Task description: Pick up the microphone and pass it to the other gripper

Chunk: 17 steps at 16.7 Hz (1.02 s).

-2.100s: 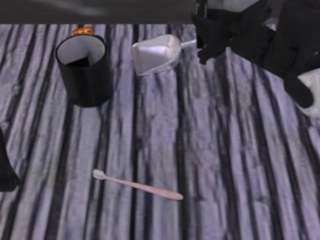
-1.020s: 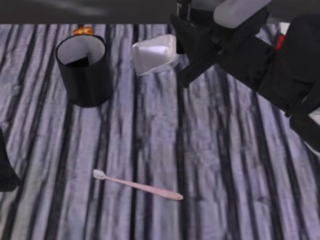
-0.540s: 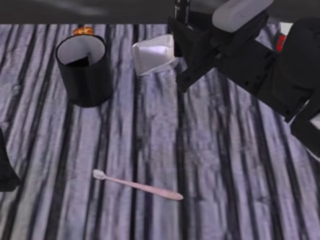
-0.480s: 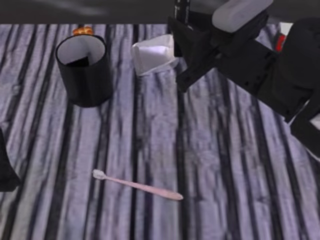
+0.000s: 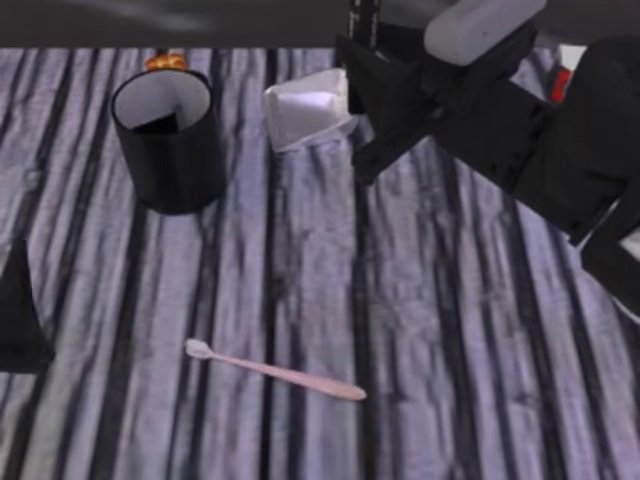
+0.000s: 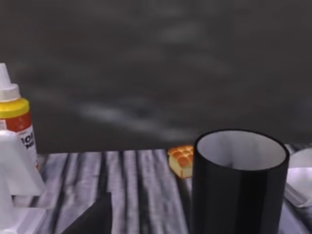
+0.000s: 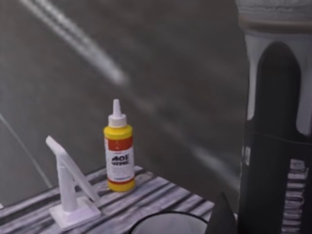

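Observation:
The microphone (image 7: pixel 273 146) stands upright close to the right wrist camera, with its grey mesh head on top, a white band under it, and a black handle below. My right gripper (image 5: pixel 362 110) is at the far middle of the table, beside the silver scoop, and is shut on the microphone. One of its fingertips (image 7: pixel 222 217) shows beside the handle. In the top view the arm hides most of the microphone. My left gripper (image 5: pixel 18 320) sits at the table's left edge, open and holding nothing. One dark fingertip (image 6: pixel 95 219) shows in the left wrist view.
A black cup (image 5: pixel 170 140) stands at the far left with a small orange item (image 5: pixel 166 62) behind it. The silver scoop (image 5: pixel 305 110) lies next to the right gripper. A pink toothbrush (image 5: pixel 275 370) lies near the front. A yellow bottle (image 7: pixel 119 156) and a white stand (image 7: pixel 68 185) stand farther off.
Over two seconds the right arm swung left to the scoop, then held still. In the last half second the left gripper came a little farther into view at the left edge.

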Available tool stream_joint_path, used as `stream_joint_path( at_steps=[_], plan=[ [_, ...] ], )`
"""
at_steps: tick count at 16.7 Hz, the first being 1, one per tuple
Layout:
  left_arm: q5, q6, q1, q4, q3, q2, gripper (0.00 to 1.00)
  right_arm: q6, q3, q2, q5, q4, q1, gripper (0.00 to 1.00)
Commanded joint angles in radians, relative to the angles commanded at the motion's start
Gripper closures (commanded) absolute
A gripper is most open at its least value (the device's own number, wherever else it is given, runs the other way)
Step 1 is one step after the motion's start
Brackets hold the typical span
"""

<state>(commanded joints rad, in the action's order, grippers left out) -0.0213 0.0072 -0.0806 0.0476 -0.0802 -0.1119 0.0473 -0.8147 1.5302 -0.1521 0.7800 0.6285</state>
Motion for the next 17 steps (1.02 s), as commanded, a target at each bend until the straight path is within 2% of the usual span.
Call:
stream_joint_path(
  at_steps=[11,14,17],
  plan=[
    [-0.081,0.036,-0.418,0.299,-0.484,-0.774,0.0,0.0,0.0,0.0,0.0,0.0,0.0,1.0],
    [-0.097,0.044,-0.497,0.35,-0.569,-0.922,0.0,0.0,0.0,0.0,0.0,0.0,0.0,1.0],
    [-0.105,0.047,-0.531,0.37,-0.604,-0.981,0.0,0.0,0.0,0.0,0.0,0.0,0.0,1.0]
  ],
)
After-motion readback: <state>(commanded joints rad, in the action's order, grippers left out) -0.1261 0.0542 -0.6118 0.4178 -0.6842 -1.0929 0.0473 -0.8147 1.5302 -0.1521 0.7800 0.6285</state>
